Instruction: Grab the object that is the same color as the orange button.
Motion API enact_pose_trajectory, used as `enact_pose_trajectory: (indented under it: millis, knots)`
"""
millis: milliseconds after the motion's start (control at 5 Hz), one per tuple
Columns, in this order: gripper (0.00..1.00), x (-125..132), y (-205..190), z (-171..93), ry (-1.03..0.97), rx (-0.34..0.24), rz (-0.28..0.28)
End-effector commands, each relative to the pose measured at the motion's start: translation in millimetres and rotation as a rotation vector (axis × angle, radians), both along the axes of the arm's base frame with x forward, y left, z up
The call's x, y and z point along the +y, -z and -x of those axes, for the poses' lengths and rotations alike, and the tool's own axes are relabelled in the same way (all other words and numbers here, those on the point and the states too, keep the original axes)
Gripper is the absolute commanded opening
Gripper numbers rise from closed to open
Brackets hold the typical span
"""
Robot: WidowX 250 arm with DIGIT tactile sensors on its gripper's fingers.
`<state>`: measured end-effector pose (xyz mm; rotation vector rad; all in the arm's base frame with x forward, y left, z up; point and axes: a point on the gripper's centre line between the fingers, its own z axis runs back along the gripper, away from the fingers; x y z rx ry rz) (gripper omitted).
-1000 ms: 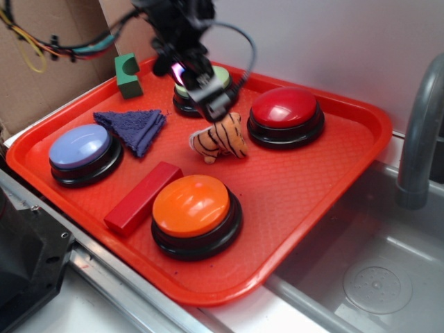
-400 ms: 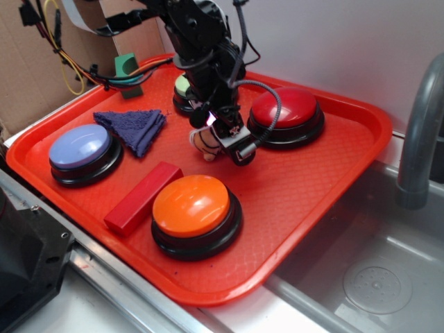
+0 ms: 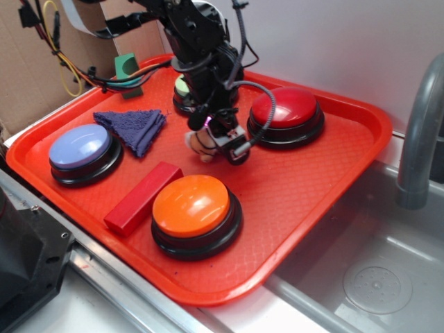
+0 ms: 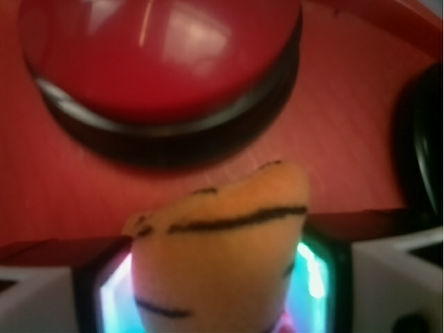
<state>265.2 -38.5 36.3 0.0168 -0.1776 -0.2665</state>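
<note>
The object, a small orange plush tiger (image 3: 196, 143) with black stripes, is mostly covered by my gripper (image 3: 223, 139) in the exterior view; only its cream face shows at the left. In the wrist view the tiger (image 4: 222, 229) fills the space between the lit pads and looks pinched narrow there, so my gripper (image 4: 215, 284) is shut on it. The orange button (image 3: 191, 205) sits on its black base toward the tray's front, apart from the gripper.
Everything lies on a red tray (image 3: 312, 194): a red button (image 3: 284, 107) just right of the gripper, a green button (image 3: 182, 89) behind it, a blue button (image 3: 80, 146), a purple cloth (image 3: 135, 127), a red block (image 3: 142, 196), a green block (image 3: 127, 67). A faucet (image 3: 420, 132) and sink (image 3: 374, 277) stand at the right.
The gripper came down from above the green button onto the tiger. The tiger, fully visible a second ago, is now mostly covered and nudged slightly left.
</note>
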Motion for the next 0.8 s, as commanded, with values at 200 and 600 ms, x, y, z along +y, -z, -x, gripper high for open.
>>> enact_pose_trajectory:
  millis: [200,600]
  knots:
    - [0.0,78,-111,-1,-0.511,0.045,0.043]
    - [0.0,93,-130,18,-0.572,-0.012,0.023]
